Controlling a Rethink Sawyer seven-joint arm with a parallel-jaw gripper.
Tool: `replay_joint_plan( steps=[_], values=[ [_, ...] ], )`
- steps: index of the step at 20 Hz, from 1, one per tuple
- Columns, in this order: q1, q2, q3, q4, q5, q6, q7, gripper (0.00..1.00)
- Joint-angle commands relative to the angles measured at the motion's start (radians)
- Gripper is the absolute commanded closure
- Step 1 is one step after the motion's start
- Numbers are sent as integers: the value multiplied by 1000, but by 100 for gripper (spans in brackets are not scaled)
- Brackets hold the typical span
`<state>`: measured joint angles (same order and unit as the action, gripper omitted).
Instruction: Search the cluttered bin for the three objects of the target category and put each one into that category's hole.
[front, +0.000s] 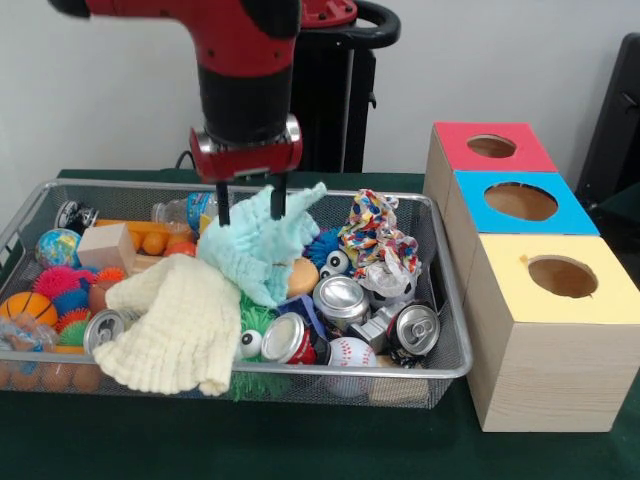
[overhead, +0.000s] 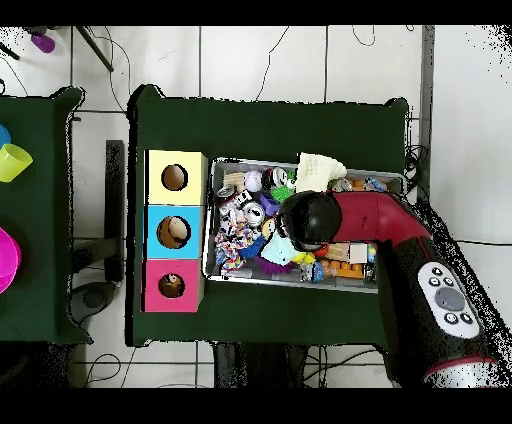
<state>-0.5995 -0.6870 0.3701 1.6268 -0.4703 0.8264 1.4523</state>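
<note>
We see arm (front: 245, 60) cut off by top edge in front view. Teal cloth (front: 262, 245) covers tool (front: 250, 205) tips, but we can tell jaws are open. Overhead, arm (overhead: 370, 215) hides tool and bin (overhead: 330, 284) middle. Pale yellow cloth (front: 178, 325) covers items beneath. Bin's left corner cut by front view's edge. Small items in bin too small overhead for us to name. Box (front: 552, 340) hole interiors brown, contents unclear.
</note>
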Motion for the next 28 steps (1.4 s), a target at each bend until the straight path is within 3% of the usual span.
replay_joint_plan(
  steps=[1,6,13,18,23,28],
  values=[
    [36,-198,-57,81,91,194,99,0],
    [12,-182,-38,30,89,176,22,0],
    [-49,-30,-1,-39,62,88,-44,0],
    [-63,6,25,-53,60,48,-57,0],
    [-23,138,45,-186,11,73,-101,0],
    [18,212,55,-315,-3,150,-153,0]
  ],
)
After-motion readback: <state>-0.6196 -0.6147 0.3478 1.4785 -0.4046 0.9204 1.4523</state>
